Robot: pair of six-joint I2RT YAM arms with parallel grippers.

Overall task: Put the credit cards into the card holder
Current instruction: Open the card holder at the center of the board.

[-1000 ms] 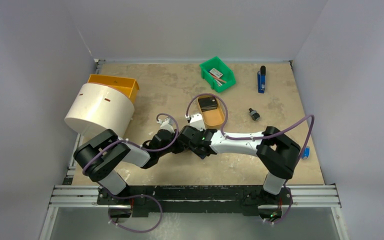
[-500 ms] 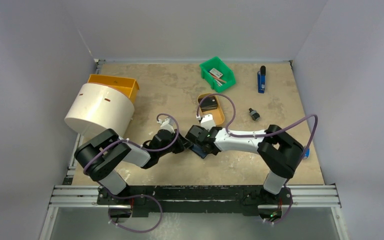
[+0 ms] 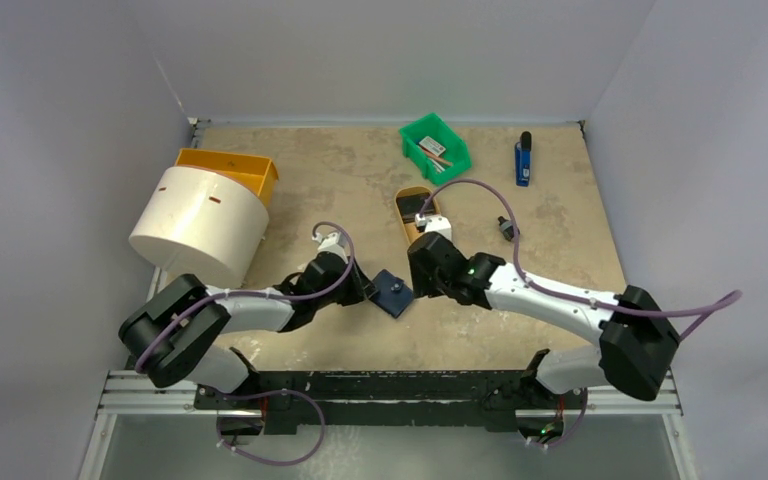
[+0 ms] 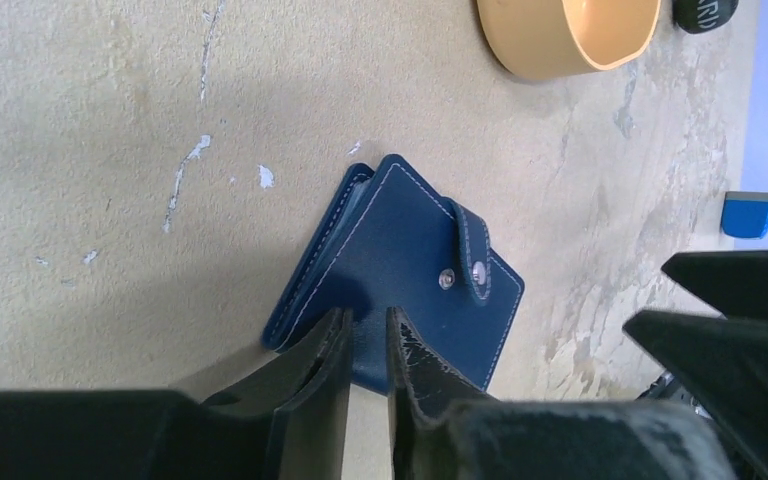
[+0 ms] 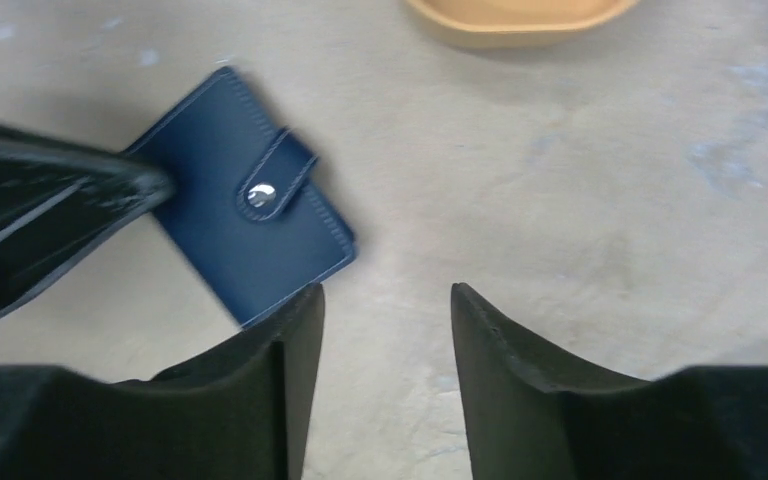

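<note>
The card holder is found flat on the table, near the middle, between the two grippers. It is seen closed, with the tab's silver snap unfastened. White stitching is noted along its edges; no lettering can be made out on it.

The left gripper is slightly open at the near edge of the card holder, a strip of blue showing between its fingers. The right gripper is held spread just beside the opposite corner, with nothing between its fingers; whether it touches cannot be told.

A tan oval tray is placed beyond the card holder, with a black block in it, partly covered by the right arm's cable. Further back, a green bin holds small items whose markings are too small to be read. A blue and black tool and a small black knob lie to the right. A white drum and an orange bin stand at the left. A small blue object is seen at the table edge.
</note>
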